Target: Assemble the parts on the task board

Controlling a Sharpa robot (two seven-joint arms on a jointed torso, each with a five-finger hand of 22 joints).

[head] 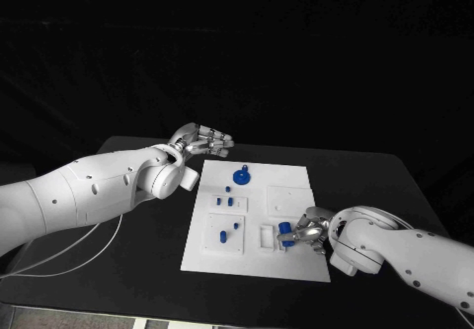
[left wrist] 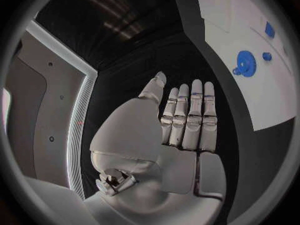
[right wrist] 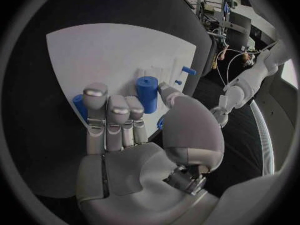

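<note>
The white task board (head: 296, 264) lies mid-table. A blue gear (head: 241, 177) stands near its far edge, and small blue parts (head: 228, 201) sit in the left insets. My right hand (head: 308, 229) rests over the board's near right part and is closing on a blue cylinder (head: 286, 233), not yet gripping it. In the right wrist view the cylinder (right wrist: 147, 93) stands upright against the thumb, and a second blue piece (right wrist: 79, 105) shows behind the fingertips (right wrist: 95, 92). My left hand (head: 203, 142) hovers off the board's far left corner, fingers straight and side by side (left wrist: 186, 116), holding nothing.
White inset blocks (head: 268, 236) and a raised square (head: 288, 199) sit on the board. The left wrist view shows the gear (left wrist: 245, 63) and small blue pegs (left wrist: 267, 56) on the board (left wrist: 262, 105). A white cable (head: 79, 252) trails over the table's left side.
</note>
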